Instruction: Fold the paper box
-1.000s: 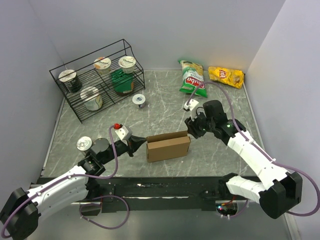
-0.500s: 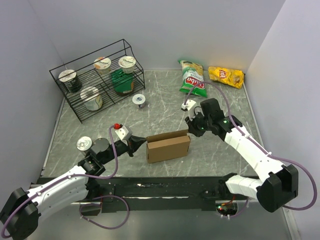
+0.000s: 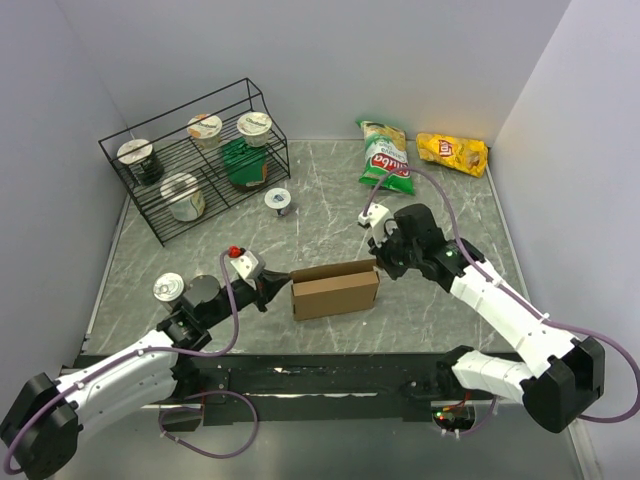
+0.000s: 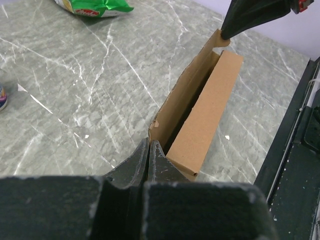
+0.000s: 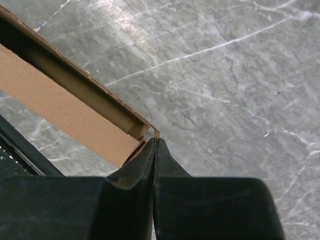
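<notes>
the paper box (image 3: 335, 290) stands by the middle of the tabletop's (image 3: 320, 215) near edge. the left gripper (image 3: 286, 282) pinches its left end wall. the right gripper (image 3: 378, 262), fingers pressed together, touches its right end corner.

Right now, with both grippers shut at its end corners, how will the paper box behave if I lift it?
Probably light: the paper box is thin cardboard with a hollow gap showing. Likely to flex or unfold, since the left gripper and right gripper each pinch only a thin corner edge. Tall and narrow, it may tip if pushed broadside.
</notes>
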`<state>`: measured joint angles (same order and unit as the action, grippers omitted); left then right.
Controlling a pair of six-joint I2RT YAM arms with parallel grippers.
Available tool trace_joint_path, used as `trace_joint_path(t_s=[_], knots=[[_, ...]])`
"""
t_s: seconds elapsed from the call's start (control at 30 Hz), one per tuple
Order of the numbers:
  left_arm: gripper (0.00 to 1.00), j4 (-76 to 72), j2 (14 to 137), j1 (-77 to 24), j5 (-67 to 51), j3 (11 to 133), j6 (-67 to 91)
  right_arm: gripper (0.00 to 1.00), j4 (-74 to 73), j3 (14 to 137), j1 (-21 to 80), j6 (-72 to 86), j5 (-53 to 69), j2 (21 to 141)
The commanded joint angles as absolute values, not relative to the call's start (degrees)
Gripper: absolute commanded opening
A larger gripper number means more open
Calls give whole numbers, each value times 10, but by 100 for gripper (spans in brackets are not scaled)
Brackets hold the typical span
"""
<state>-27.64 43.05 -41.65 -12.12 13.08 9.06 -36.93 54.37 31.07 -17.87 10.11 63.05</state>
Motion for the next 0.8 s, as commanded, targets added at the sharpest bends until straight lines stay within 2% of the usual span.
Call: trace_joint_path(t_s=[0.0, 0.4, 0.77], knots=[[1, -304, 439, -419, -132, 145, 84, 0, -335, 548, 330, -128, 112, 619], [1, -316, 448, -420, -97, 134, 88, 0, -333, 558, 445, -7, -68, 620], [1, -337, 444, -428, -73, 120, 98, 0, -325, 563, 485, 115, -159, 625]])
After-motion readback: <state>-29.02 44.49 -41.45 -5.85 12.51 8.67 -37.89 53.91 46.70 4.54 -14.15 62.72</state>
